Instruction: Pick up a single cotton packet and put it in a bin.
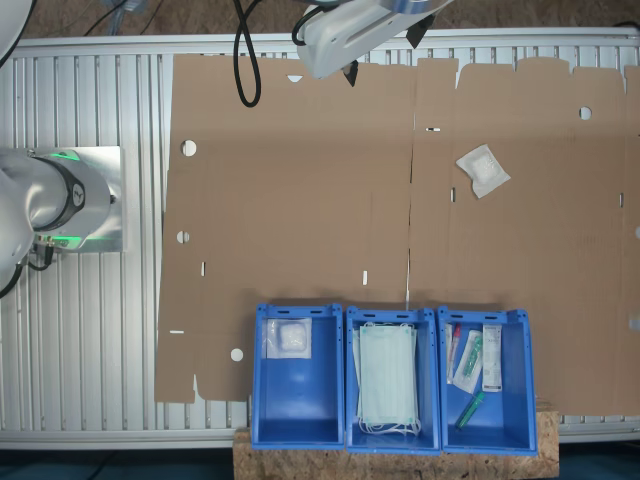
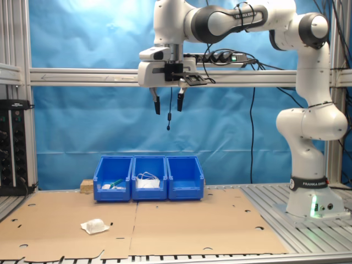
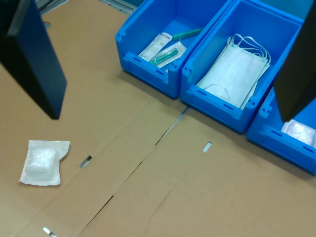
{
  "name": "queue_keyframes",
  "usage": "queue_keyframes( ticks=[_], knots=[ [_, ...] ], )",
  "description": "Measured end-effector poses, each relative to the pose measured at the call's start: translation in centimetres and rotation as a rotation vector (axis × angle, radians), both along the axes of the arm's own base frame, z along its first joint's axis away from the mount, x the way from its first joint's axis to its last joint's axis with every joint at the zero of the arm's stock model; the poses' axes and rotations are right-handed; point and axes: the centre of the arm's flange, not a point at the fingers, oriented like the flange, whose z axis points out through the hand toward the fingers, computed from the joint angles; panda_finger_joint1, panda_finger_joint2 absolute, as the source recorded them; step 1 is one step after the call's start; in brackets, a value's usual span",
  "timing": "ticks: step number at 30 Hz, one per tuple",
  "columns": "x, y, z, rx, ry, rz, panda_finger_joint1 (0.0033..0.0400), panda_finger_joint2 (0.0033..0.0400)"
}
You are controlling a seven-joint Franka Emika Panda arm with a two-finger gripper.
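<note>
Brown cardboard [image 2: 181,220] covers your tabletop before a blue backdrop. In the second exterior view, from its left, a cotton packet [image 2: 94,226] lies alone near the front edge, free to grasp. Three blue bins [image 2: 149,179] line the back edge. Your pincer [image 2: 169,102] hangs high, wide open, empty.

Flat brown cardboard sheets [image 1: 300,200] cover the ribbed aluminium table [image 1: 90,340]. One cotton packet [image 1: 483,170] lies alone on the cardboard, well apart from three blue bins [image 1: 392,378] lined up touching along its edge.
</note>
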Motion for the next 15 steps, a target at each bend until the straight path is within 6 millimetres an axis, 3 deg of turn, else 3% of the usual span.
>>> queue_keyframes(
  ticks=[15],
  knots=[
    [0.4,0.3,-1.1,-0.012,0.018,0.0,0.04,0.04]
  ],
)
